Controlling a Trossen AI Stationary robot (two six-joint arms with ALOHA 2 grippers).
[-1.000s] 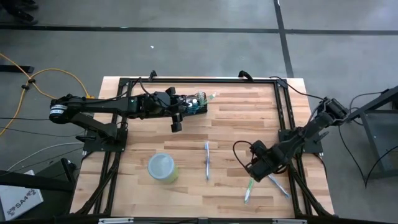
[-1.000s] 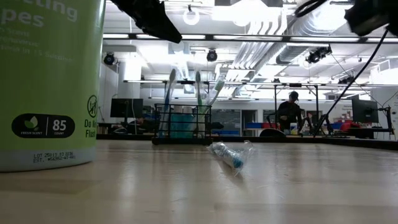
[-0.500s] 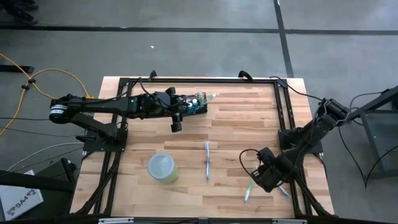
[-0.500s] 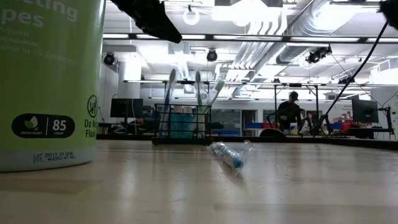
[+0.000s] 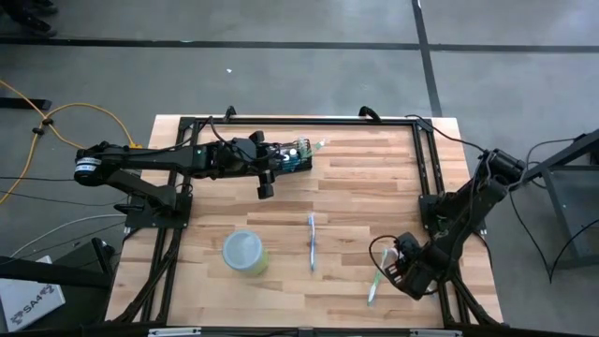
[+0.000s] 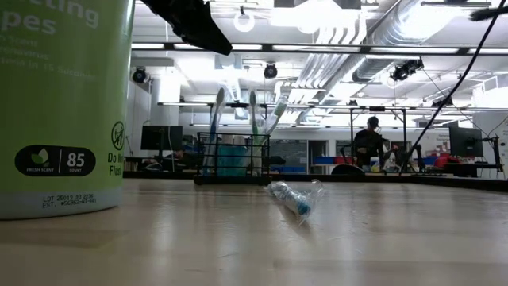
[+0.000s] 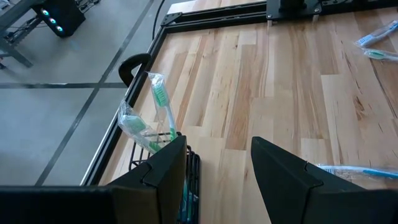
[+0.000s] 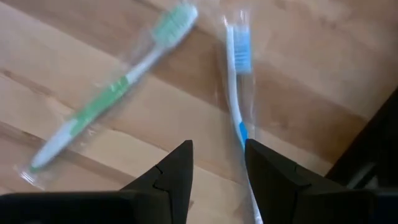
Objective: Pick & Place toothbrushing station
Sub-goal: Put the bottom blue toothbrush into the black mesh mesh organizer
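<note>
R pincer (image 8: 216, 168) hovering open, empty, over blue toothbrush (image 8: 238, 93); L pincer (image 7: 217, 162) open, hanging above toothbrushing station (image 5: 292, 157).

The toothbrushing station (image 5: 292, 157) stands at the table's (image 5: 356, 187) far edge, the cup (image 5: 244, 252) near its front-left.

Setting: robotics lab or workshop hall. Butcher-block table (image 5: 356, 187) edged by a black metal frame (image 5: 299, 120), standing on a grey concrete floor (image 5: 281, 75) marked with dark tape lines. Yellow cable (image 5: 56, 117) trails across the floor. Low view looks into an open hall: exposed ceiling ducts (image 6: 349, 40), strip lights, monitors (image 6: 159, 137) on benches, one person (image 6: 369, 143) seated at a workstation far back.
</note>
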